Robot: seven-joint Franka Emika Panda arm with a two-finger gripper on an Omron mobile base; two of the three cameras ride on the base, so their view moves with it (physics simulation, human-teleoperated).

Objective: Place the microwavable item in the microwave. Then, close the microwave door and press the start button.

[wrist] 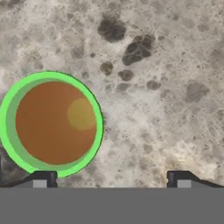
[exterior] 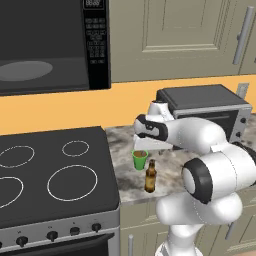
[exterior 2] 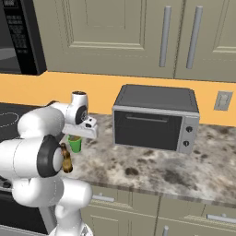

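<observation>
The microwavable item is a small green cup point(exterior: 140, 159) of brown liquid, upright on the stone counter point(exterior: 172, 165) beside the stove. My gripper point(exterior: 147, 146) hangs just above it, pointing down. In the hand view the cup point(wrist: 52, 124) lies left of centre, ahead of the left fingertip point(wrist: 41, 179), and the gripper point(wrist: 111, 181) is open with bare counter between its tips. In the right base view the cup point(exterior 2: 74, 144) peeks out under the hand point(exterior 2: 82, 125). The microwave point(exterior: 97, 45) hangs at upper left, its cavity and grey turntable point(exterior: 25, 70) showing. The microwave door is out of view.
A brown glass bottle point(exterior: 150, 176) stands just in front of the cup, close to my arm. A dark grey toaster oven point(exterior 2: 154, 122) sits against the wall to the right. The black stove point(exterior: 55, 175) lies on the left. Open counter point(exterior 2: 152, 170) stretches in front of the toaster oven.
</observation>
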